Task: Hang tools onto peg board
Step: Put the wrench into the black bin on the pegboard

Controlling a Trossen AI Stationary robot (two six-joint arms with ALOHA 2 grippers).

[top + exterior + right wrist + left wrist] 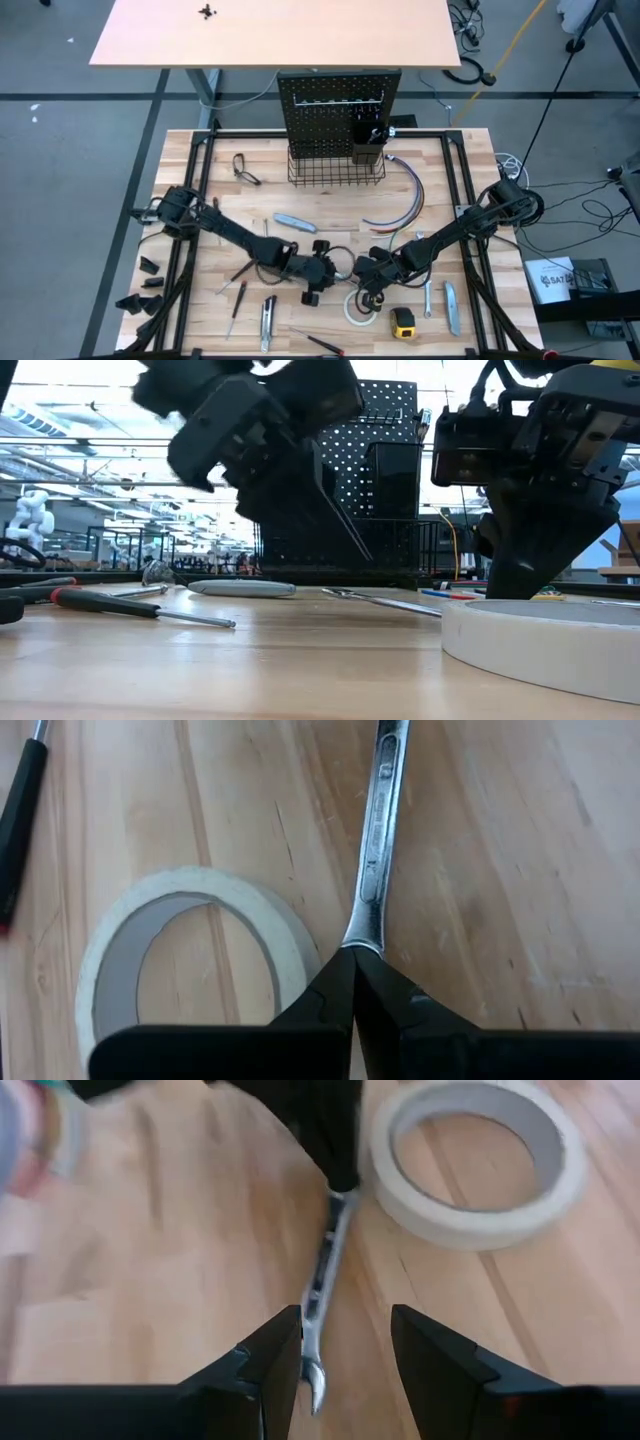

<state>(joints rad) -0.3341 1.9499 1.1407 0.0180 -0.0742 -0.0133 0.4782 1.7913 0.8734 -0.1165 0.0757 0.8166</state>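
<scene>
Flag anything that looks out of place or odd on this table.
The peg board carries almost no tools; they lie scattered flat across the table. A bundle of coloured wires curls loose beside the basket. Nothing looks damaged or spilled.

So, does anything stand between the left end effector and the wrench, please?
Nothing visible does. The wrench has its free end between the open fingers of the left end effector; the right end effector grips its other end, tape roll aside.
</scene>
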